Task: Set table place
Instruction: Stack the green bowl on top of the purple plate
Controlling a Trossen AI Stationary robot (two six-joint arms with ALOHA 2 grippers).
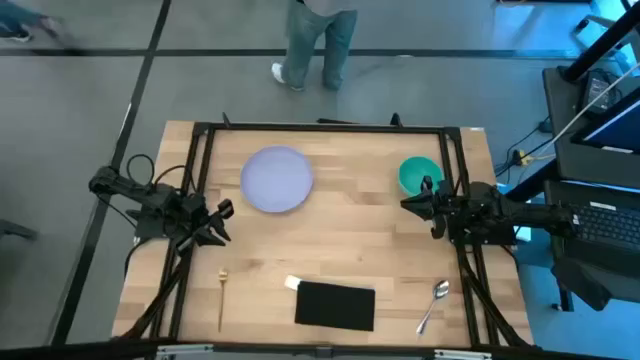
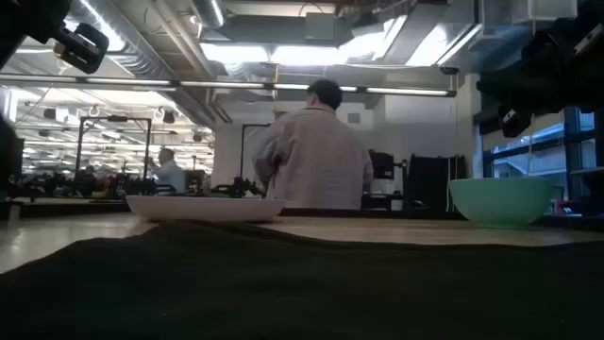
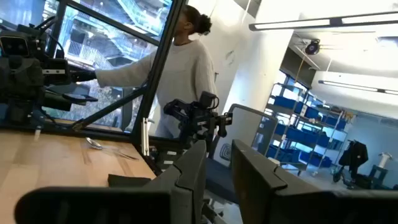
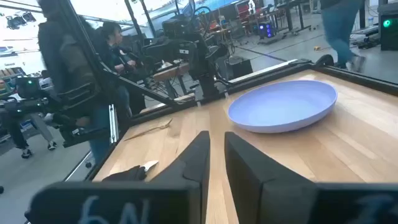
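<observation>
The pale lavender plate [image 1: 277, 179] rests flat on the far middle of the wooden table [image 1: 370, 230] and also shows in the right wrist view [image 4: 283, 106]. The teal-green bowl [image 1: 416, 173] stands upright at the far right, also seen in the low view [image 2: 502, 200]. The gold fork [image 1: 222, 295] lies near the left front edge. The silver spoon [image 1: 434, 300] lies at the right front. My left gripper [image 1: 220, 222] hovers open over the table's left side, above nothing. My right gripper [image 1: 412, 202] hovers beside the bowl's near edge, its fingers a narrow gap apart.
A black rectangular mat [image 1: 335, 305] lies at the front middle with a small white piece [image 1: 291, 283] at its far left corner. Black frame rails [image 1: 320, 127] run along the table's far edge and sides. A person [image 1: 318, 40] stands beyond the far edge.
</observation>
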